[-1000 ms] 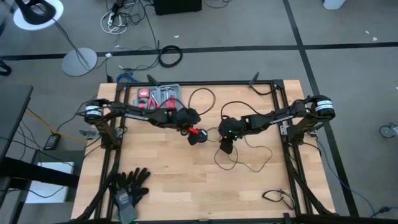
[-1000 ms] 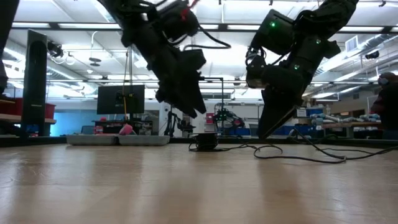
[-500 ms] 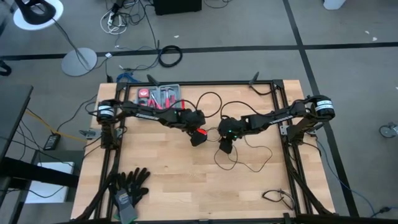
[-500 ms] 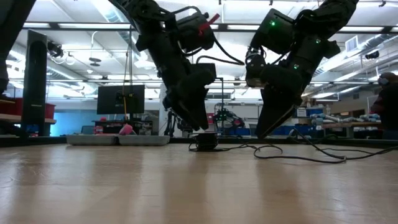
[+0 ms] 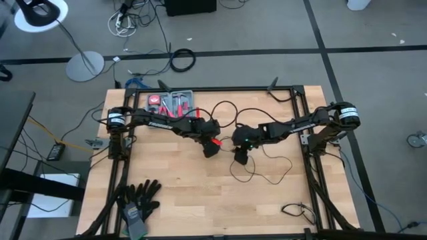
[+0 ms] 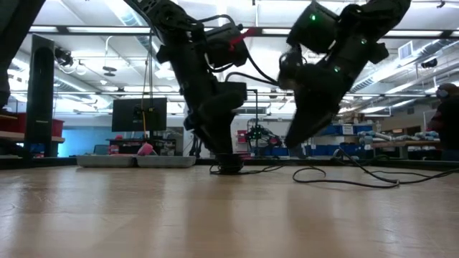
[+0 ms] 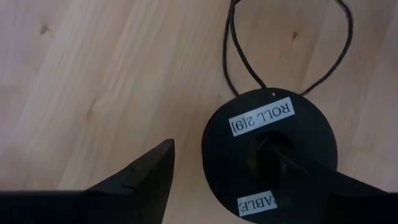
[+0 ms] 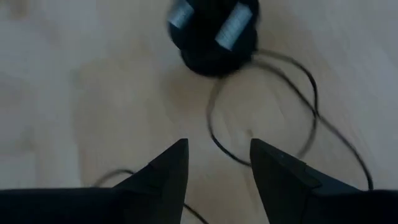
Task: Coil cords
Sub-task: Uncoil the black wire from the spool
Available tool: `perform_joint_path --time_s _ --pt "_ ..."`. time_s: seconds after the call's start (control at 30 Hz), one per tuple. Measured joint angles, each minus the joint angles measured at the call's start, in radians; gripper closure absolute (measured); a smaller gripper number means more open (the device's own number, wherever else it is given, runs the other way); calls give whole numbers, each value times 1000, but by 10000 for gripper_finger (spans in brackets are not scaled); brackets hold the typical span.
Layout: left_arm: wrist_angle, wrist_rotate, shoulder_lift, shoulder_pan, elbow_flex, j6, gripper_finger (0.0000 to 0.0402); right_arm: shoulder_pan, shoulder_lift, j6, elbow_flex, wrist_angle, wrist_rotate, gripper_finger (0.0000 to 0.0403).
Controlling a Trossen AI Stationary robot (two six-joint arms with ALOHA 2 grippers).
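The cord is a thin black wire [image 5: 277,167] lying in loose loops on the wooden table, ending in a round black disc [image 7: 270,152] with white labels. The disc lies flat on the wood and also shows in the low view [image 6: 229,169] and the right wrist view [image 8: 214,28]. My left gripper [image 7: 221,149] is open and down at the disc at mid-table [image 5: 211,149]. My right gripper [image 8: 217,152] hangs open just to the disc's right [image 5: 240,157], above bare wood and a wire loop [image 8: 267,106], with nothing between its fingers. My left gripper has one fingertip [image 7: 292,165] down at the disc's central hole [image 7: 267,140]. Its other finger [image 7: 152,171] stands outside the rim, with bare wood between them. The fingers slant down from above and from the table's left. The disc lies flat on the table.
A tray of red-handled tools [image 5: 170,103] stands at the far left. Black gloves [image 5: 137,200] lie at the near left corner, and a short black cable [image 5: 297,212] near the near right corner. Black frame rails [image 5: 307,133] run along the table's edges.
My left gripper has come down, tipping more steeply until its fingers stand at the disc. The jaws have stayed open. The right arm has stayed almost where it was.
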Motion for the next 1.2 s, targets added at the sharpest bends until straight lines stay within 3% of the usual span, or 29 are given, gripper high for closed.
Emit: perform_joint_path --time_s 0.13,0.3,0.47,0.87,1.2 --pt "-44 0 -3 0 1 0 158 3 -4 -99 7 129 5 232" --pt "-113 1 -6 0 2 -5 158 18 23 -360 8 288 105 232" --pt "-128 16 -11 -1 1 -5 159 19 85 -537 8 329 119 244" --pt "-150 23 -17 -2 -3 -3 159 -25 329 -606 158 372 143 305" --pt "-178 16 -17 -2 -5 0 159 -44 370 -660 180 365 154 329"
